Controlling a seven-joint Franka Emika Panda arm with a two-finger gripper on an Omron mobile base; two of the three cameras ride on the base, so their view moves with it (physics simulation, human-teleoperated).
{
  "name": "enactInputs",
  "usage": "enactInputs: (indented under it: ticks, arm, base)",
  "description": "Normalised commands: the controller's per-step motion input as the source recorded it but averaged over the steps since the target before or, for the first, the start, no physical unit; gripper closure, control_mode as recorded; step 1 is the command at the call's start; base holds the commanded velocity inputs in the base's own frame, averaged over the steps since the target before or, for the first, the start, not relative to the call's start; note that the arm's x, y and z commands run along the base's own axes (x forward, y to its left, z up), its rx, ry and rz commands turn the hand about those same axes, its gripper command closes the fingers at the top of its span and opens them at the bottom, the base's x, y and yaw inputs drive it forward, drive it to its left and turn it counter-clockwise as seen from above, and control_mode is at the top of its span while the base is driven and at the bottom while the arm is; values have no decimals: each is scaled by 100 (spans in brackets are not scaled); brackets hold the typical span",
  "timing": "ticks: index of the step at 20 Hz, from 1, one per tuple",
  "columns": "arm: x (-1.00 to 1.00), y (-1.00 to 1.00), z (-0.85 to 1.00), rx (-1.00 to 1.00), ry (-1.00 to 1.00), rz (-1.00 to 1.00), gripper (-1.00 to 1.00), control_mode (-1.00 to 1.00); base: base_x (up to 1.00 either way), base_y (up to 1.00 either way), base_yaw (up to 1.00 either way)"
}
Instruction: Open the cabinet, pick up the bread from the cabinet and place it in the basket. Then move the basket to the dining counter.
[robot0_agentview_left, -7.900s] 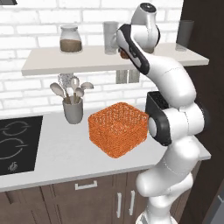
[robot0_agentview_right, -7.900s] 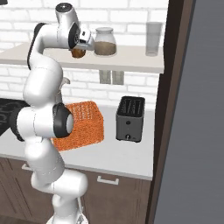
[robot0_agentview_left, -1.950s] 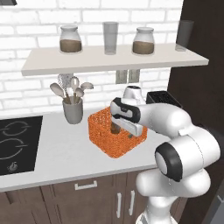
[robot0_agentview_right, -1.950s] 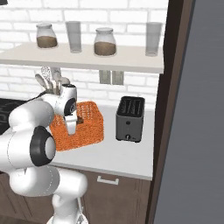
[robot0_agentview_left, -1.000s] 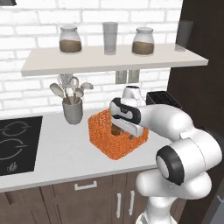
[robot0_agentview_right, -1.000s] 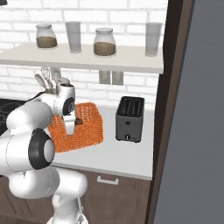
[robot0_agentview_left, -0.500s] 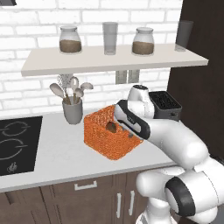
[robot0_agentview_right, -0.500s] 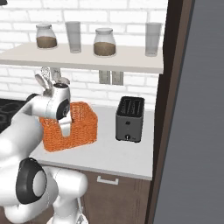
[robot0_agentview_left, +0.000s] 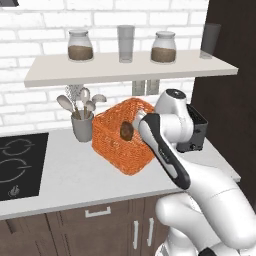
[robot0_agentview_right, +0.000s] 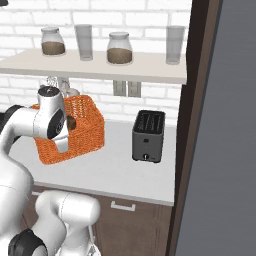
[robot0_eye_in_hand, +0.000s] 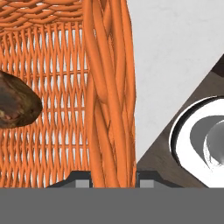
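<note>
The orange woven basket (robot0_agentview_left: 117, 147) hangs tilted just above the white worktop, its open side turned toward the base. My gripper (robot0_agentview_left: 140, 121) is shut on the basket's right rim; in the hand view the thick braided rim (robot0_eye_in_hand: 109, 87) runs down between the two fingertips of the gripper (robot0_eye_in_hand: 113, 180). The bread (robot0_agentview_left: 126, 131), a small dark-brown lump, lies inside the basket against the mesh wall, and it shows in the right base view (robot0_agentview_right: 71, 123) and the hand view (robot0_eye_in_hand: 15, 100) too. The basket (robot0_agentview_right: 85, 131) is partly hidden there by my forearm. The dining counter is out of view.
A black toaster (robot0_agentview_left: 196, 131) stands right of the basket, behind my arm. A grey utensil holder (robot0_agentview_left: 82, 129) sits to its left, then the black hob (robot0_agentview_left: 17, 165). Above is a shelf (robot0_agentview_left: 125, 70) with jars and glasses. A tall dark panel (robot0_agentview_right: 220, 125) closes the right side.
The gripper closed on the basket's rim, then raised and tipped the basket off the worktop. The bread slid inside it. The toaster stayed in sight behind the arm.
</note>
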Motion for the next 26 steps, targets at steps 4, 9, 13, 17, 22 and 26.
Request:
enactInputs:
  ticks: [4, 9, 13, 17, 22, 26]
  arm:
    - [-22, 15, 46, 0, 2, 0, 100, -100]
    - [0, 7, 9, -5, 2, 0, 100, -100]
    - [0, 0, 0, 0, 0, 0, 100, -100]
    - [0, 0, 0, 0, 0, 0, 100, -100]
    - [-11, 0, 0, 0, 0, 0, 100, -100]
    - [-25, 0, 0, 0, -1, 2, 100, 100]
  base:
    - [0, 0, 0]
    - [0, 0, 0]
    - [0, 0, 0]
    - [0, 0, 0]
    - [0, 0, 0]
    - [-75, 0, 13]
